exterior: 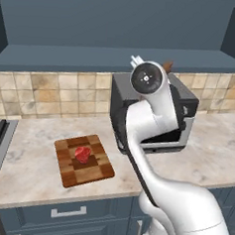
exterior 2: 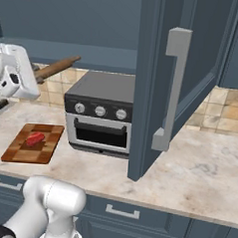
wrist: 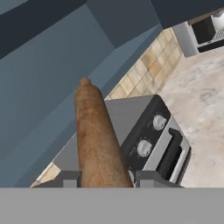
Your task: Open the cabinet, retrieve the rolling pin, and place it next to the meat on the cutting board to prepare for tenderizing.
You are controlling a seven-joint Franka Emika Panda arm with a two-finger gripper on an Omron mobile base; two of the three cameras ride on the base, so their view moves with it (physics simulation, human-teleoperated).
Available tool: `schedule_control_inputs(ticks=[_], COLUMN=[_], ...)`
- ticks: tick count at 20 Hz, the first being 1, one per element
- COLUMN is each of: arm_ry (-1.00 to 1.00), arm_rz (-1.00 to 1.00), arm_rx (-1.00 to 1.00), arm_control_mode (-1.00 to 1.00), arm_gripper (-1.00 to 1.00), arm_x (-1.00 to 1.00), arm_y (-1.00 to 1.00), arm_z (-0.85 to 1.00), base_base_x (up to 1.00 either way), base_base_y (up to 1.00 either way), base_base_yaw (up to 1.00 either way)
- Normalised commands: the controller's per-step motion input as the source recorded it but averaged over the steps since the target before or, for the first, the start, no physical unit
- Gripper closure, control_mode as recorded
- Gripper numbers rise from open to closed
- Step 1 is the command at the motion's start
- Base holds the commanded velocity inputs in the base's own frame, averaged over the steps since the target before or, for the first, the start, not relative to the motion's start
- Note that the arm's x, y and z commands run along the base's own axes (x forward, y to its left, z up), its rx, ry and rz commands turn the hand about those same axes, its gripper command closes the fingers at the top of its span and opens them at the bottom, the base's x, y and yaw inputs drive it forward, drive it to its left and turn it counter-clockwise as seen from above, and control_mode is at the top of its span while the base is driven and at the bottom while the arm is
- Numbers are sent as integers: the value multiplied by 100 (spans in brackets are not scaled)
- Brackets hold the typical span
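This was a home kitchen: a pale marbled stone surface (exterior: 31, 173) ran beneath dark blue-grey panelled wall cabinets (exterior 2: 194, 61), backed by beige square tiles (exterior: 51, 92). A black and silver countertop oven (exterior 2: 99, 115) stood beside a checkered wooden cutting board (exterior 2: 19, 152) carrying a red lump of raw meat (exterior 2: 35, 138).

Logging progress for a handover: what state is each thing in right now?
cabinet: door swung open.
rolling pin: held in the air above the oven, clear of the counter.
hand: shut on the rolling pin.
meat: lying on the board.
board: flat on the counter.
oven: door closed.
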Motion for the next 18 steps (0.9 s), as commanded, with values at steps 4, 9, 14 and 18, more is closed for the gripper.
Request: schedule_control_inputs(ticks=[4, 9, 14, 18], arm_ry=[3, 3, 3, 8], arm_rz=[10, 12, 10, 3], arm_rx=[-2, -6, -7, -12], arm_control_mode=[-100, -100, -100, -100], arm_gripper=[100, 100, 100, 100], arm_x=[-48, -24, -2, 19], arm_y=[72, 74, 72, 62], arm_z=[-36, -43, -48, -52], base_base_x=[0, 0, 0, 0], base_base_y=[0, 0, 0, 0], base_base_yaw=[0, 0, 0, 0])
